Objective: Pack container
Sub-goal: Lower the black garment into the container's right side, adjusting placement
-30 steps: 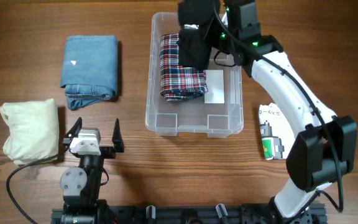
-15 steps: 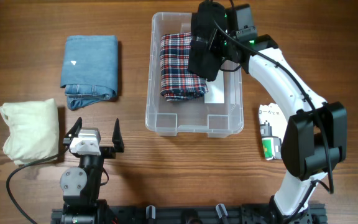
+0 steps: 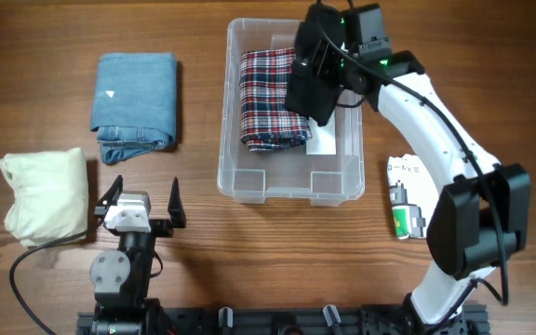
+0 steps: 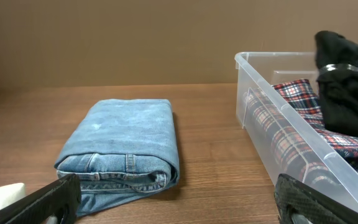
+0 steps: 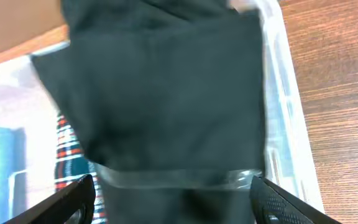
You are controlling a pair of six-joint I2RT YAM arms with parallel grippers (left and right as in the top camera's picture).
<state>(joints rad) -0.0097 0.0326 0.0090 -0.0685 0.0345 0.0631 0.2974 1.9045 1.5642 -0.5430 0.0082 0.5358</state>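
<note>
Container (image 3: 291, 183) of clear plastic sits at the far middle of the counter (image 3: 249, 265), with a folded plaid garment (image 3: 266, 102) in its left half. Right pincer (image 5: 173, 198) hangs over its right half, jaws spread wide, a black garment (image 3: 307, 79) between them. Left pincer (image 3: 142, 194) gapes empty by the near edge.

No legible text, brand or number in any view.
- White label (image 3: 322, 140) inside container (image 3: 291, 193), right half: reads blank, partly covered.
- Package (image 3: 406, 197) near right edge of table (image 3: 249, 270): white, green patch, small dark print, too small to read.
- Jeans (image 3: 136, 98) near far left of table: small white mark (image 3: 110, 93), triangle-like, no letters made out.
</note>
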